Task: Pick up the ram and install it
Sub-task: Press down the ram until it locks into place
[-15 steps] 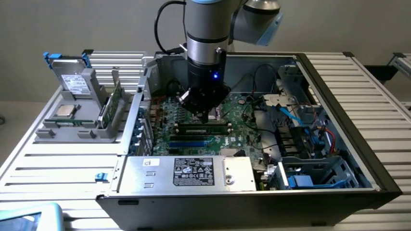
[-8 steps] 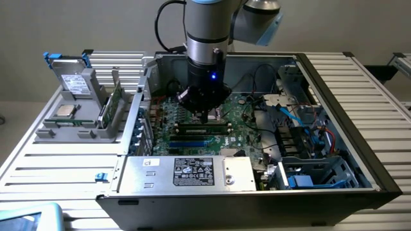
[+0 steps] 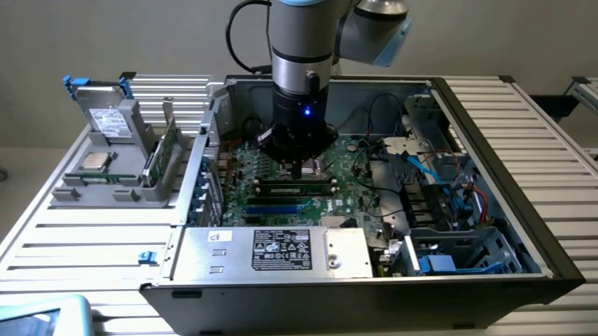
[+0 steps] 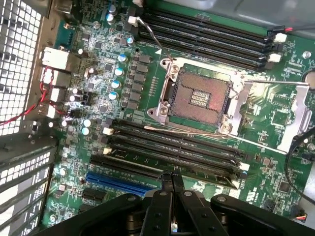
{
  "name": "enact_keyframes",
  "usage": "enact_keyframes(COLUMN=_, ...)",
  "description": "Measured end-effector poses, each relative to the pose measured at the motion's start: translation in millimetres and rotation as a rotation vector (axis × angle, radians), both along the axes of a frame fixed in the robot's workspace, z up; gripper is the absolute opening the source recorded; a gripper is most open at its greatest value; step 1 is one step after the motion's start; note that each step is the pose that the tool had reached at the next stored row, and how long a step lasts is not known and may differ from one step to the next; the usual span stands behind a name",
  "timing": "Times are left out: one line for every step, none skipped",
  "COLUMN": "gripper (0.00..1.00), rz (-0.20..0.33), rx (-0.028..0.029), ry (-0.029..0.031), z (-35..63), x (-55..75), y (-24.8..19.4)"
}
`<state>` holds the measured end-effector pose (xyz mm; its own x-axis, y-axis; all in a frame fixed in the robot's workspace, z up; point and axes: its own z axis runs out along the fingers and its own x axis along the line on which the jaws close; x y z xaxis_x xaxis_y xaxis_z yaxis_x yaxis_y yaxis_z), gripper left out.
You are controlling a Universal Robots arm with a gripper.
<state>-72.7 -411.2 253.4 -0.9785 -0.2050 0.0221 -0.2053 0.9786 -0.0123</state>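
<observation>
Ram (image 3: 295, 187) sits seated in a motherboard (image 4: 123, 78) slot beside the empty CPU socket (image 4: 199, 101); gripper (image 4: 172, 181) above it, fingers pressed together and empty, so installation looks largely done.

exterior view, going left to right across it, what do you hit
grey parts stand with a silver chip lying on it → spare green memory stick standing on edge → ram seated in the motherboard, shut tool right over it → drive cage → slatted table
</observation>
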Motion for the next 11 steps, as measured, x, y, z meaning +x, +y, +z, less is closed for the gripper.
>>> enact_keyframes(gripper=0.11, rz=-0.017, rx=-0.0001, ry=0.0001, z=0.0, x=0.0, y=0.0)
enact_keyframes(gripper=0.11, rz=-0.032, rx=0.0, ry=0.0, z=0.0, x=0.0, y=0.0)
enact_keyframes(gripper=0.11, rz=-0.048, rx=0.0, ry=0.0001, z=0.0, x=0.0, y=0.0)
enact_keyframes(gripper=0.11, rz=-0.064, rx=-0.0001, ry=0.0, z=0.0, x=0.0, y=0.0)
enact_keyframes(gripper=0.11, rz=-0.079, rx=0.0, ry=0.0, z=0.0, x=0.0, y=0.0)
enact_keyframes(gripper=0.11, rz=-0.096, rx=0.0, ry=0.0001, z=0.0, x=0.0, y=0.0)
enact_keyframes(gripper=0.11, rz=-0.112, rx=-0.0001, ry=0.0001, z=0.0, x=0.0, y=0.0)
enact_keyframes(gripper=0.11, rz=-0.128, rx=0.0, ry=0.0, z=0.0, x=0.0, y=0.0)
enact_keyframes(gripper=0.11, rz=-0.143, rx=0.0, ry=0.0001, z=0.0, x=0.0, y=0.0)
enact_keyframes(gripper=0.11, rz=-0.158, rx=0.0, ry=0.0001, z=0.0, x=0.0, y=0.0)
enact_keyframes(gripper=0.11, rz=-0.174, rx=-0.0001, ry=0.0001, z=0.0, x=0.0, y=0.0)
